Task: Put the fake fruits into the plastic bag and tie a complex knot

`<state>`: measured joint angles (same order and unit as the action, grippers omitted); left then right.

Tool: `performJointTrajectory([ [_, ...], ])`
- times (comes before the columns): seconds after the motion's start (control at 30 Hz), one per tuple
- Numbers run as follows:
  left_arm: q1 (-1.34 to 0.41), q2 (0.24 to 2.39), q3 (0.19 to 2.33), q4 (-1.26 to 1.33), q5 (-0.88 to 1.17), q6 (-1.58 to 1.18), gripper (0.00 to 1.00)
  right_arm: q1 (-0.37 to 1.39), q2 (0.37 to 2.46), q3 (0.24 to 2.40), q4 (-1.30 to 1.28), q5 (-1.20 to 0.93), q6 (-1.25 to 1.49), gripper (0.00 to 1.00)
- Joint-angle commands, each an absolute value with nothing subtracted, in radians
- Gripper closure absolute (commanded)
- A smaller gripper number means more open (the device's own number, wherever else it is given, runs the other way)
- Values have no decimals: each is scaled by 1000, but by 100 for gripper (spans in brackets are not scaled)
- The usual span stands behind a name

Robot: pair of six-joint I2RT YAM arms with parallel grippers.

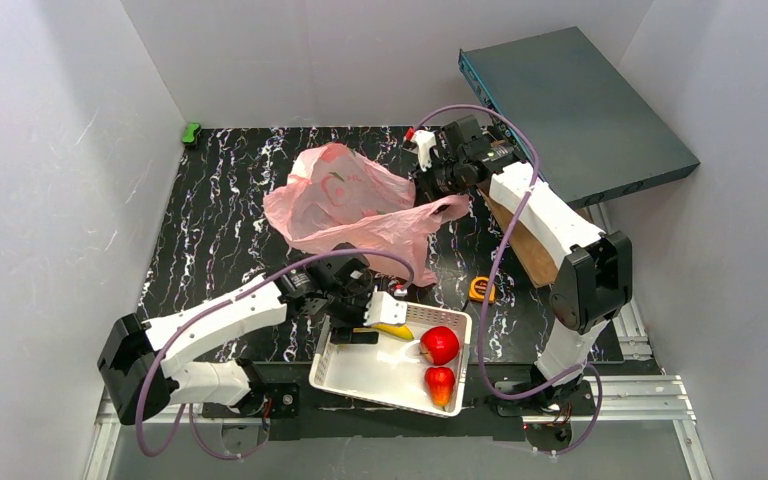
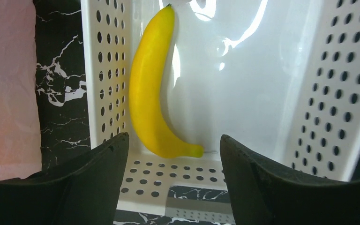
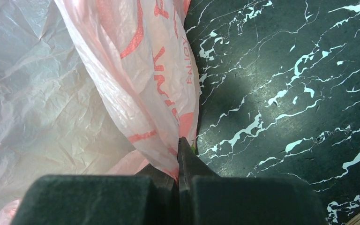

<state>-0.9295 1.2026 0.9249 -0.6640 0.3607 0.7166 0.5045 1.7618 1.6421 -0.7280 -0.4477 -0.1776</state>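
In the white basket [image 2: 108, 70], the banana [image 2: 147, 89] lies along the perforated wall. The left gripper [image 2: 172, 140] hangs over its lower end, fingers apart, holding nothing. The red apple [image 1: 440, 344] and the small red pointed fruit [image 1: 440, 383] sit at the basket's other end. The right gripper [image 3: 180, 145] is pinched shut on a fold of the plastic bag [image 3: 140, 79]. The mango is not seen; possibly it is inside the bag.

Risks:
- A finger snags the wall.
- The glossy banana squirts out of an end-grip.
- The thin film slips from the pinch.
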Motion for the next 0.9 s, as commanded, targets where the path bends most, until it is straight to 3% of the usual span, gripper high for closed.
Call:
performJointTrajectory([
  [0.0,-943,1198,842,-510,276,776,31,509,1714,1648,-731,-464,-209,99],
  [0.53,-943,1301,656,-327,281,777,35,557,1622,1537,-719,-448,-222,99],
  [0.77,-947,1306,680,-366,326,789,66,560,1622,1551,-733,-422,-241,99],
  [0.87,-946,1236,712,-397,341,773,88,558,1618,1556,-733,-405,-250,99],
])
